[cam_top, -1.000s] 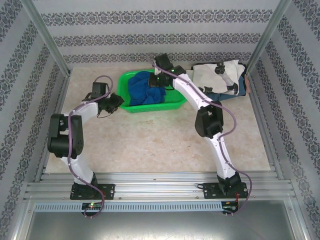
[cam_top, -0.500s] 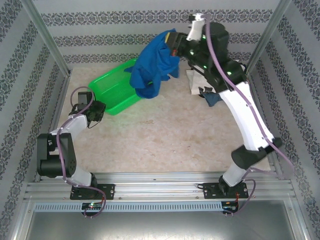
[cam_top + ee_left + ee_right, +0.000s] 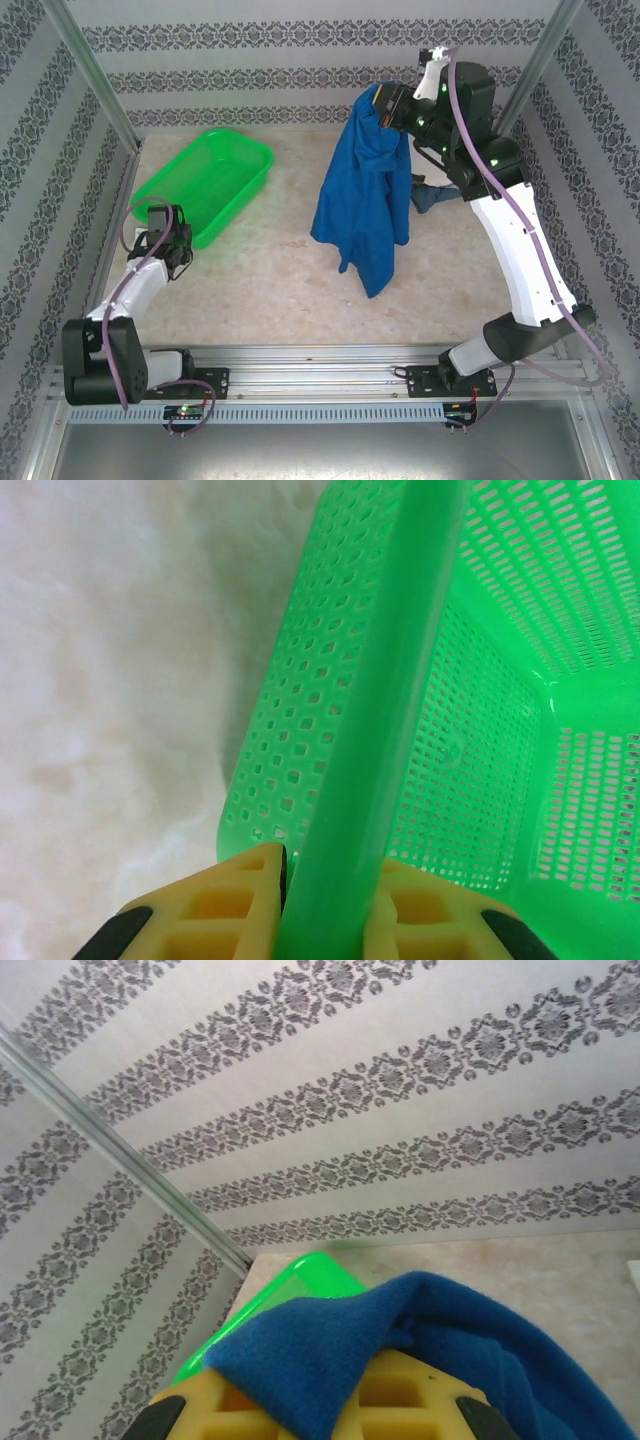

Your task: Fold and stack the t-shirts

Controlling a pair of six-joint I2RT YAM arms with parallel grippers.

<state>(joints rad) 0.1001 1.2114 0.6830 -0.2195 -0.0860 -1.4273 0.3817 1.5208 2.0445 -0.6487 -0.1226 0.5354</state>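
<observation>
A beige marbled tabletop is enclosed on three sides by walls papered white with grey ornamental bands. Aluminium posts are fitted at the rear corners, a slotted rail along the near edge.

The royal-blue t-shirt, a second ago bundled inside the green mesh basket, has been pulled out. It now hangs at full length from the right tool, well to the right of the basket, its lower end down over the tabletop. The right tool, which was reaching into the basket, has risen high and swung off to the basket's right, clamped on the shirt's top. The basket has emptied, slid leftward and turned onto a slant. The left tool, earlier just beside the basket's left end, now pinches its near rim, the arm drawn back.
</observation>
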